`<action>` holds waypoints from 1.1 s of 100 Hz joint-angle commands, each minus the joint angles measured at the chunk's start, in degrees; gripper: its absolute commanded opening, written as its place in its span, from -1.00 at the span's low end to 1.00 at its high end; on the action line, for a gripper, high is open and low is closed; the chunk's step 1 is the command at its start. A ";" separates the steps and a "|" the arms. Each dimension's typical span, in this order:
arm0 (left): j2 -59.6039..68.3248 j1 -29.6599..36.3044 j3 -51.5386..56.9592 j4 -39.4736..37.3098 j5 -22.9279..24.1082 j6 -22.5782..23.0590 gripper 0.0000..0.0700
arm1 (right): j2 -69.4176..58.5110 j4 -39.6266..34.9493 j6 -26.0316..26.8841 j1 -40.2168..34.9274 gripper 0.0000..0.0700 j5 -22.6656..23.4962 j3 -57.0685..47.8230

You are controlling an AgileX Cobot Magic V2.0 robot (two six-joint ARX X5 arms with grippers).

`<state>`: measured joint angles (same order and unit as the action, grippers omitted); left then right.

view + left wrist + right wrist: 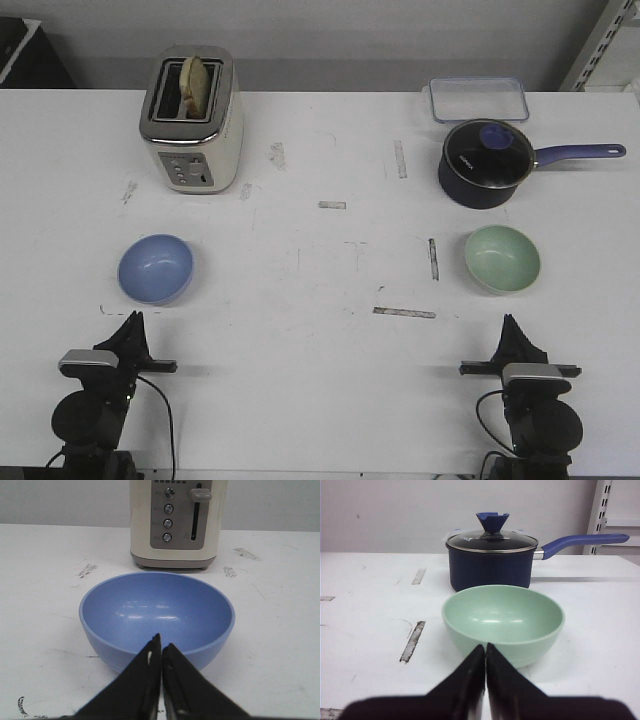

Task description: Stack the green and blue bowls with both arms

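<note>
The blue bowl (pixel 156 268) sits upright and empty on the left of the white table; it also shows in the left wrist view (pixel 157 615). The green bowl (pixel 502 259) sits upright and empty on the right; it also shows in the right wrist view (pixel 503 620). My left gripper (pixel 132 320) is shut and empty, a short way in front of the blue bowl, its tips (pixel 161 642) pointing at the near rim. My right gripper (pixel 510 322) is shut and empty, a short way in front of the green bowl, its tips (pixel 485 647) aimed at its near side.
A cream toaster (pixel 192 118) with bread in a slot stands behind the blue bowl. A dark navy saucepan (pixel 486 163) with a glass lid and a long handle pointing right stands behind the green bowl. A clear container lid (pixel 478 99) lies at the back right.
</note>
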<state>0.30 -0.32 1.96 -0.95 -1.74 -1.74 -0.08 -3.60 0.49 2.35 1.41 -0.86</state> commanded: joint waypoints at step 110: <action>-0.11 0.00 -1.20 -0.87 -0.07 -0.46 -1.00 | -36.74 -11.34 2.03 0.22 -0.06 -2.71 -49.59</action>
<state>0.30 -0.32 1.96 -0.95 -1.74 -2.09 -31.38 -11.18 2.37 2.37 -1.32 -44.21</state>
